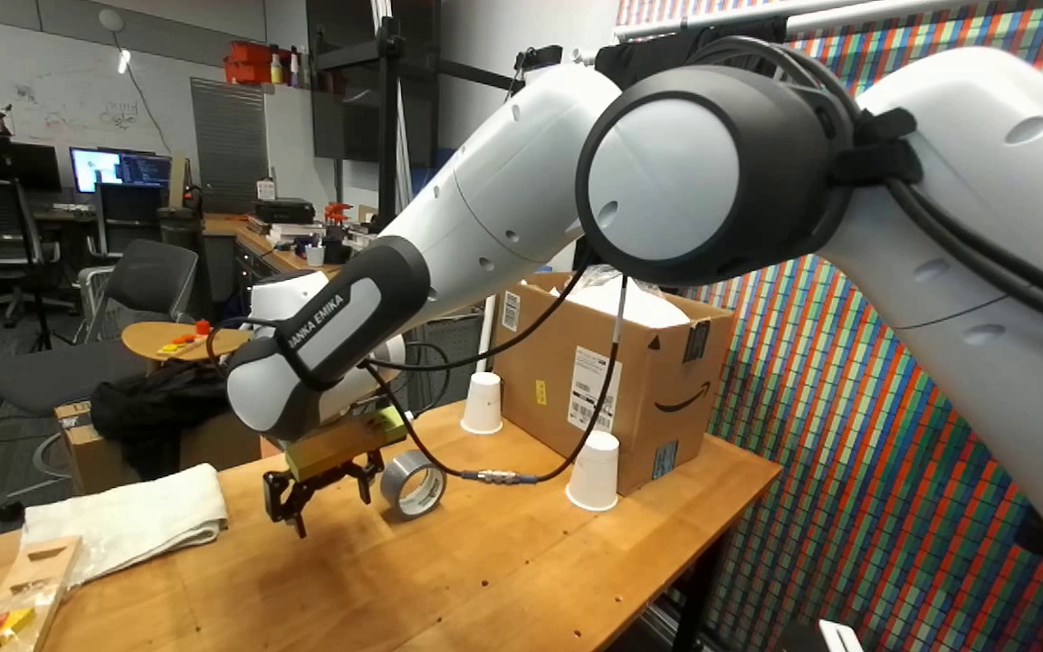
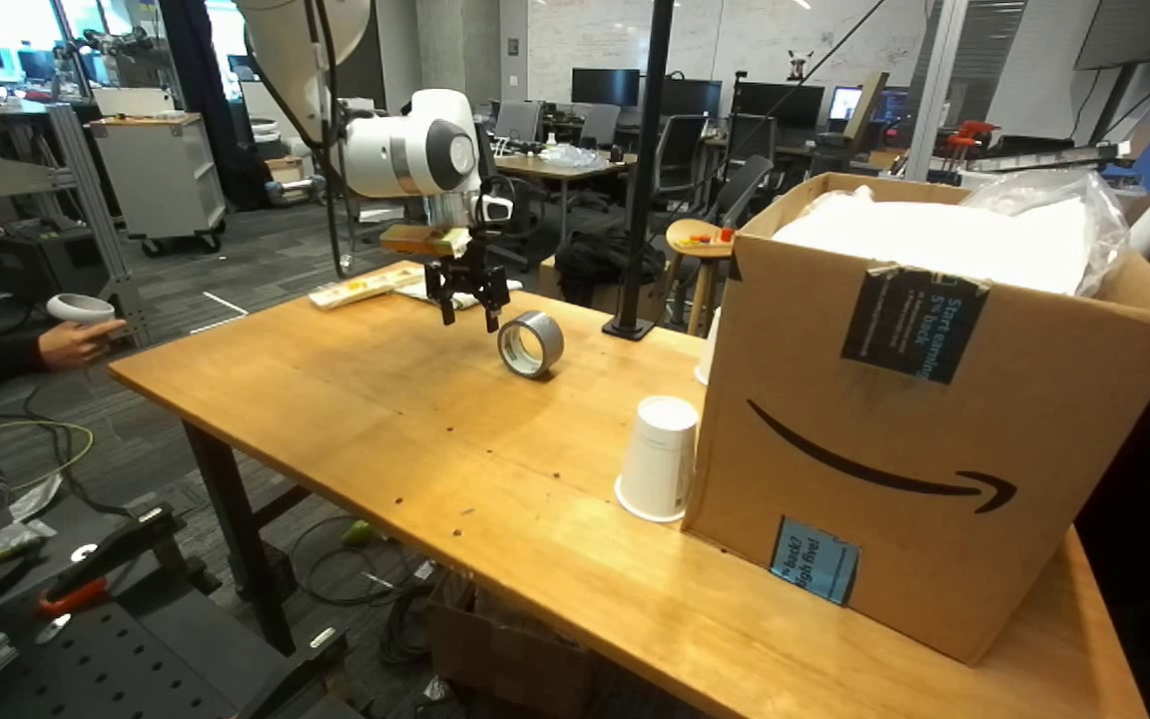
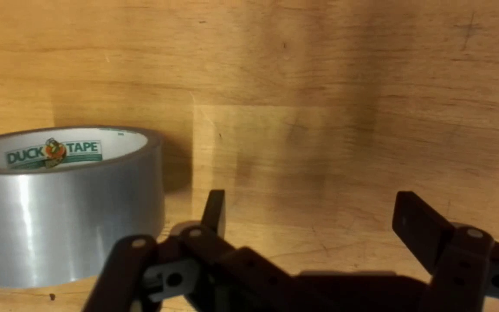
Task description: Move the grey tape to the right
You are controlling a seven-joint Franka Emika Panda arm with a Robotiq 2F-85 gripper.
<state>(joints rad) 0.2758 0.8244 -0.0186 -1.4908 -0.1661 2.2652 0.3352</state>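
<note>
The grey tape is a silvery ring with a pale core, standing on its rim on the wooden table. It shows in both exterior views and at the left of the wrist view. My gripper is open and empty, above the table beside the tape. In an exterior view the gripper is just left of the tape. In the wrist view the gripper has its fingers wide apart over bare wood. The tape lies outside the left finger, apart from it.
A large cardboard box stands on the table with upturned white paper cups beside it. A folded white cloth and a wooden piece lie at the table's other end. A black post stands at the table edge.
</note>
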